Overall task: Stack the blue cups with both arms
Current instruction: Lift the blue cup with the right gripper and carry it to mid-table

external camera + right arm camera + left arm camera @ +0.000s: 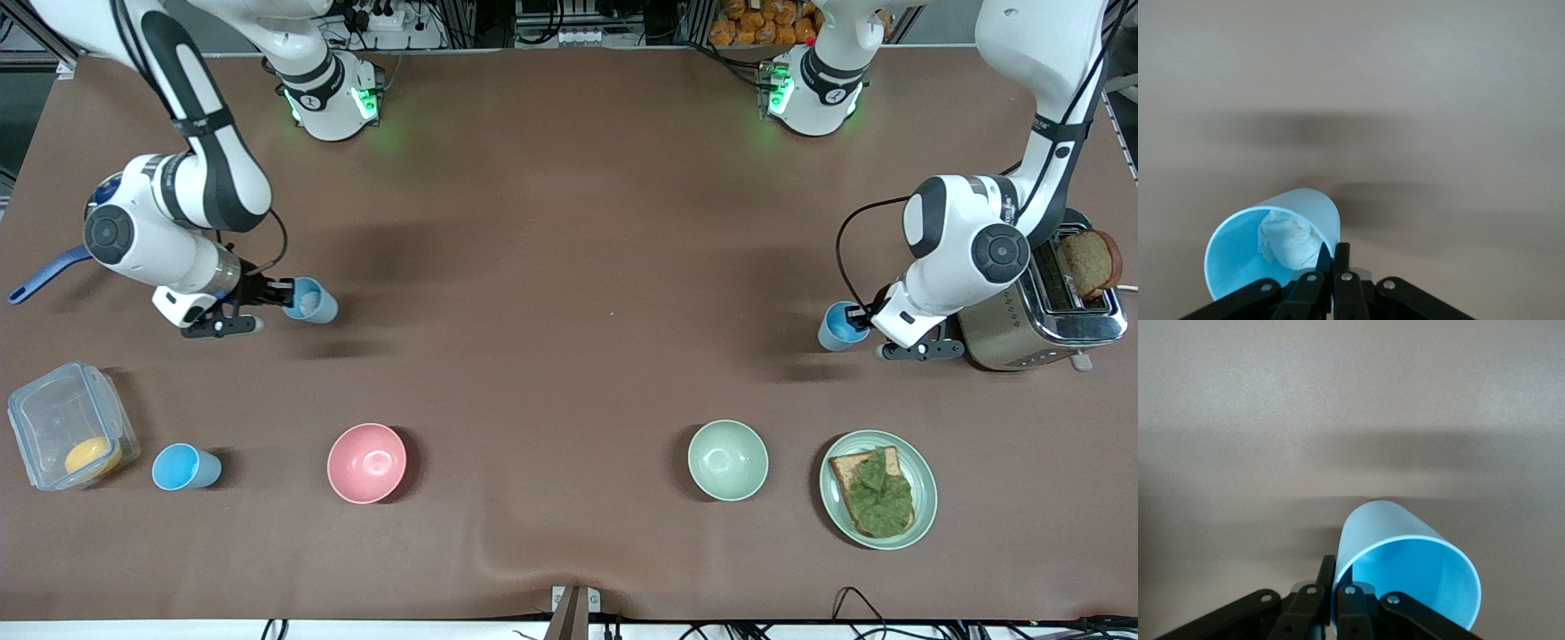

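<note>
Nearest the table's front edge, 1 blue cup is sitting untouched while I'm pinching another cup's wall in the clamped right gripper and a third in the clamped left gripper; I'm holding the left one still and quickly moving the right one, which is carrying crumpled paper

The left arm hides part of its blue cup and the toaster.

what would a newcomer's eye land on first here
Both arms hold a blue cup by its rim: the left gripper pinches an empty one beside the toaster, and the right gripper pinches one with crumpled white paper inside. A third blue cup stands untouched beside the pink bowl.
</note>
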`<state>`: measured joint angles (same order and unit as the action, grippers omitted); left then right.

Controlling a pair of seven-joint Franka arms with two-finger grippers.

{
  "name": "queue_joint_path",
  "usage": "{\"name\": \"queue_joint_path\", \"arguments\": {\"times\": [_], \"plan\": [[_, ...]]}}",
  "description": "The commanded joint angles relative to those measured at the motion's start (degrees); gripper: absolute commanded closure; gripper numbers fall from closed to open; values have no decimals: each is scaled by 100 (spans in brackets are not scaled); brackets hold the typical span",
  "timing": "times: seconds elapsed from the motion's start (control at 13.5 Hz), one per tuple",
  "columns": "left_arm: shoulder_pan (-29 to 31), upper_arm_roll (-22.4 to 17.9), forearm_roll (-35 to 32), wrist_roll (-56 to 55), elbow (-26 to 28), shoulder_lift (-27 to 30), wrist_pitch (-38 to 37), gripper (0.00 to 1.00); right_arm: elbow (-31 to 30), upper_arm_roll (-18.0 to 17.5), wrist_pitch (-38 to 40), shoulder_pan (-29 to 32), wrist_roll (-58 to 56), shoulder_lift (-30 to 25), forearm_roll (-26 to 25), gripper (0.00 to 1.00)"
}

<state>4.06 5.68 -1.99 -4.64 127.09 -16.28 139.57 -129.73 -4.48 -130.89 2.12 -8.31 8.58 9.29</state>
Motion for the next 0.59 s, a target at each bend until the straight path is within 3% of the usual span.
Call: {"name": "queue_joint_path", "arguments": {"times": [0.0, 0.52], "plan": [[42, 39, 102, 59, -53, 72, -87, 100, 465, 35, 353, -832, 914, -119, 231, 100], [33, 39, 111, 33, -97, 81, -87, 100, 958, 43, -401, -3066, 3798, 204, 223, 100]]}}
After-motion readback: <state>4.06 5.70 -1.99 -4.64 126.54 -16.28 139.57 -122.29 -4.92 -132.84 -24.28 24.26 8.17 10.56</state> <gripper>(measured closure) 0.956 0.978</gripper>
